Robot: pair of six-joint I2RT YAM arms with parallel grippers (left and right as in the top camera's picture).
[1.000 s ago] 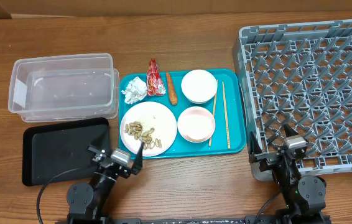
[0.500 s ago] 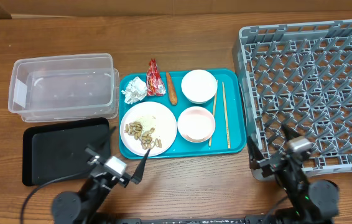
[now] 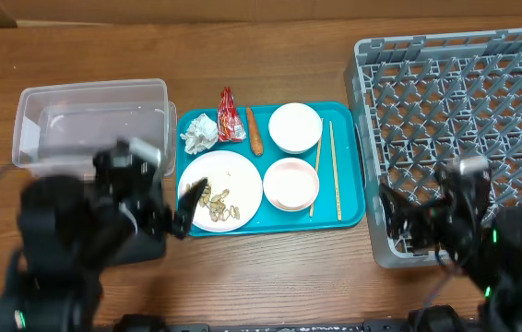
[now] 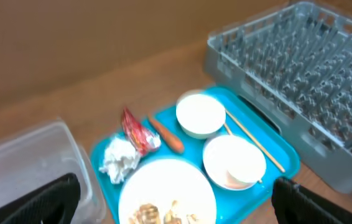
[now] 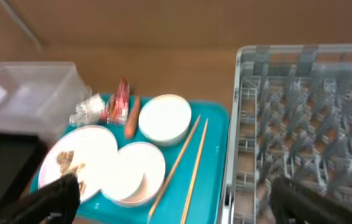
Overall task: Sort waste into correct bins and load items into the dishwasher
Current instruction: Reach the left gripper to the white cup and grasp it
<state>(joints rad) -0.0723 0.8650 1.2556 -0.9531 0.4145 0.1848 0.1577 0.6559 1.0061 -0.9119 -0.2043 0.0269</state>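
left gripper [image 4: 175, 182]: raised high over the left side of the table [image 3: 270, 55], fingers spread wide and released, holding nothing. in the overhead view the arm is blurred and covers most of the black tray [image 5: 2, 168], which lies at the near left, just left of the teal tray [image 3: 349, 157].

right gripper [image 5: 173, 180]: at the near right, over the near left corner of the dish rack [image 3: 464, 120], fingers spread wide and released, holding nothing.

teal tray, near half: the round white plate [image 3: 238, 175] sits at the left and carries the peanut shells [image 3: 213, 201] on its near left part. the pale pink bowl [image 3: 290, 183] stands just right of the plate.

teal tray, right side: the two chopsticks [image 3: 335, 171] lie lengthwise, near to far, between the bowls and the tray's right rim.

teal tray, far half: the white bowl [image 3: 295, 127] stands beyond the pink bowl. to its left, in order, lie the orange-brown stick [image 3: 255, 132], the red wrapper [image 3: 231, 115] and the crumpled paper ball [image 3: 199, 134].

clear tub [image 3: 90, 124]: far left, beyond the black tray, beside the teal tray.

dish rack: fills the right side, near to far, with no items in it.
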